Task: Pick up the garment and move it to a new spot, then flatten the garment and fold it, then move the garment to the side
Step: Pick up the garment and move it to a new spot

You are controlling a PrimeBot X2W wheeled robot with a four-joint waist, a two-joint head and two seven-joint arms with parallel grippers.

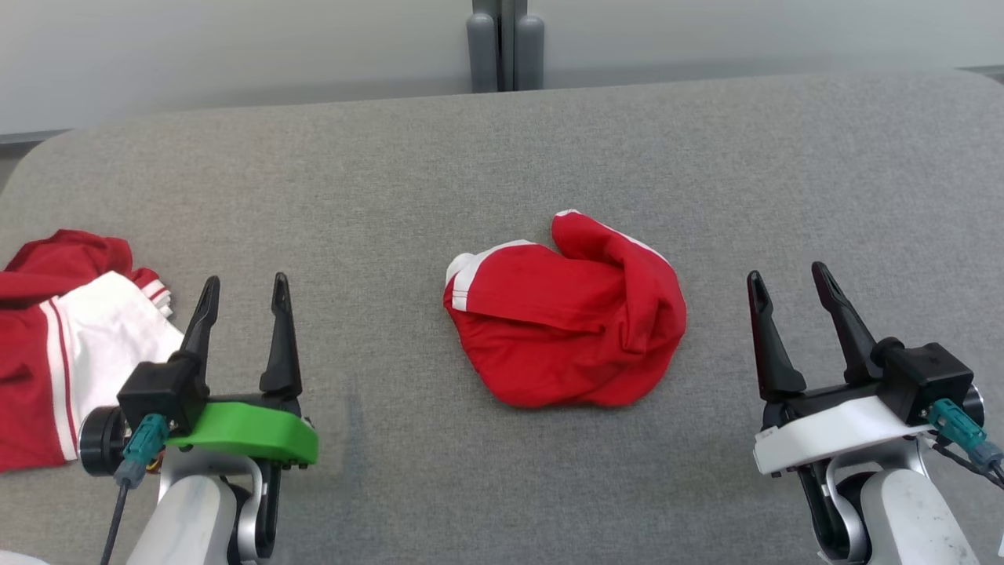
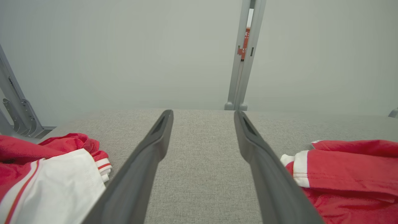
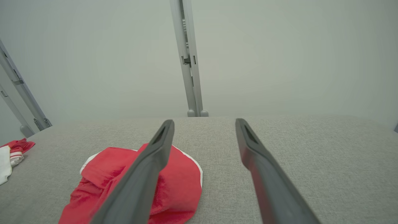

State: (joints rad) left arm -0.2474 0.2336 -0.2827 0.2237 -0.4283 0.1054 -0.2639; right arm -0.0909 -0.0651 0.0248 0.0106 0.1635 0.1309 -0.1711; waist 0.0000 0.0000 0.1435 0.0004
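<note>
Grey fabric desk [image 1: 502,141]. Left tool [image 1: 245,281] and right tool [image 1: 787,272] both spread wide, holding nothing. Crumpled red garment [image 1: 565,322] lies between them, nearer the right tool; its long axis runs tool to tool.

Crumpled red garment [image 1: 565,329] with white trim lies centred on table [image 1: 502,157].

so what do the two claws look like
The left claw has two long dark tapered fingers on a black block above a bright green plate; the right claw is the same but with a white plate. Both have a teal connector and pale grey forearm.
</note>
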